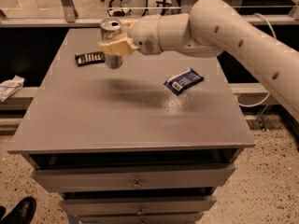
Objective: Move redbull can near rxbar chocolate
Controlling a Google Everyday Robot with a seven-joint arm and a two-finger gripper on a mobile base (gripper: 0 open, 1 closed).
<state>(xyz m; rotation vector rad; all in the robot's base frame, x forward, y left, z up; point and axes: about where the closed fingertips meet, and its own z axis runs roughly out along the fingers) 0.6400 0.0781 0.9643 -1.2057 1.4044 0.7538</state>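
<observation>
Camera view: rxbar chocolate (90, 58), a flat dark bar with pale lettering, lay at the rear left of the bench (140, 125). Just right of it the redbull can (110, 31), slim, silver-topped and upright, hung above the surface over its shadow. The gripper (113, 46) clasped the can's middle, reaching in from the right. A blue wrapper (183, 80) lay well right, obstructing nothing.

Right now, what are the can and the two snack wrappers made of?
The redbull can looks like shiny metal: silvery top, glinting side. The gripper holds it over the table, back left. The rxbar chocolate and the blue bar seem wrapped in thin plastic film; both look slightly glossy.
</observation>
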